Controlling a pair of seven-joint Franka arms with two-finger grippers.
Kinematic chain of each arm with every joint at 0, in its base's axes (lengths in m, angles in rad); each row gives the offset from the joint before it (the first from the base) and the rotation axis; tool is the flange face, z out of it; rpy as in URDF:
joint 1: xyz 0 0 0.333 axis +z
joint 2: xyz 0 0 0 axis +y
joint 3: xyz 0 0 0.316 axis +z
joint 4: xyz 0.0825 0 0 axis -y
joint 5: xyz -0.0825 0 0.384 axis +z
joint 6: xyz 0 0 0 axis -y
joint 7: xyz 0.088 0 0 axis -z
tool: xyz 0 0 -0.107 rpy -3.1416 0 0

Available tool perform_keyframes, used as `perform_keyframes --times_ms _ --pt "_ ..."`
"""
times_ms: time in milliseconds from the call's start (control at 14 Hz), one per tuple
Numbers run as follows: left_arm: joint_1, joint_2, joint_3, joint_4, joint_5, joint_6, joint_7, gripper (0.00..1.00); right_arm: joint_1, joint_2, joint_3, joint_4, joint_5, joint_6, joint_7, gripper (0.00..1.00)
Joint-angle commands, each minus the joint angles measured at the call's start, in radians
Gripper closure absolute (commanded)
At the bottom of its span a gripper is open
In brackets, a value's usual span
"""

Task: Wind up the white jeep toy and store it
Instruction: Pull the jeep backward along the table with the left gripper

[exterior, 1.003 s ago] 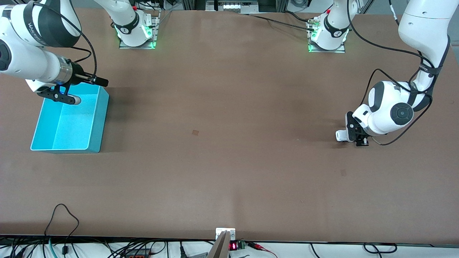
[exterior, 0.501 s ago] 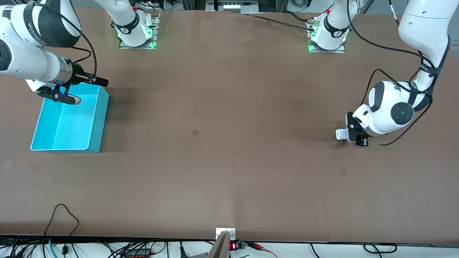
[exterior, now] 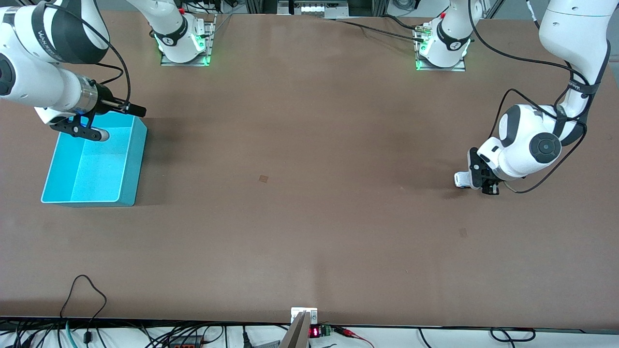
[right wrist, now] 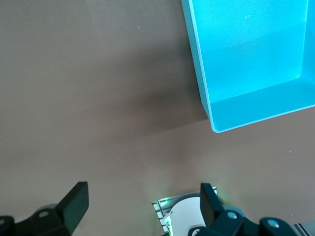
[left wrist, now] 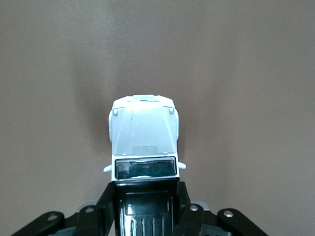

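The white jeep toy [exterior: 461,180] is at the left arm's end of the table, with my left gripper [exterior: 476,182] shut on its black-roofed rear. In the left wrist view the jeep's white hood [left wrist: 143,140] sticks out past the left gripper [left wrist: 144,199], whose fingers [left wrist: 105,202] press on both sides of the roof. I cannot tell whether the wheels touch the table. My right gripper [exterior: 120,122] hangs open over the end of the turquoise bin [exterior: 138,159] nearer the bases, and the right gripper [right wrist: 142,201] holds nothing.
The turquoise bin [right wrist: 204,93] has nothing in it and stands at the right arm's end of the table. The arm bases [exterior: 184,43] are bolted along the table edge farthest from the front camera. Cables run along the nearest edge.
The left gripper's fingers have closed on the jeep. The left hand and the jeep have barely moved. The right arm has not moved.
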Motion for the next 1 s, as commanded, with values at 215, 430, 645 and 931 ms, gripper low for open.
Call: perform_keyframes --times_ms 215,430,645,931 --pt "0.014 0.004 -0.011 -0.014 0.019 0.004 -0.005 0.64 0.002 -0.028 -0.003 -0.024 0.015 0.007 0.012 0.0" --pt "0.014 0.012 -0.011 -0.013 0.014 0.004 -0.007 0.64 0.001 -0.029 -0.003 -0.024 0.015 0.007 0.012 0.0" --pt "0.014 0.018 -0.011 -0.01 0.013 0.003 -0.007 0.65 0.001 -0.028 -0.003 -0.024 0.015 0.007 0.012 0.0" --pt "0.016 0.02 -0.011 -0.007 0.011 0.003 -0.005 0.66 0.001 -0.028 -0.004 -0.024 0.015 0.005 0.012 0.0"
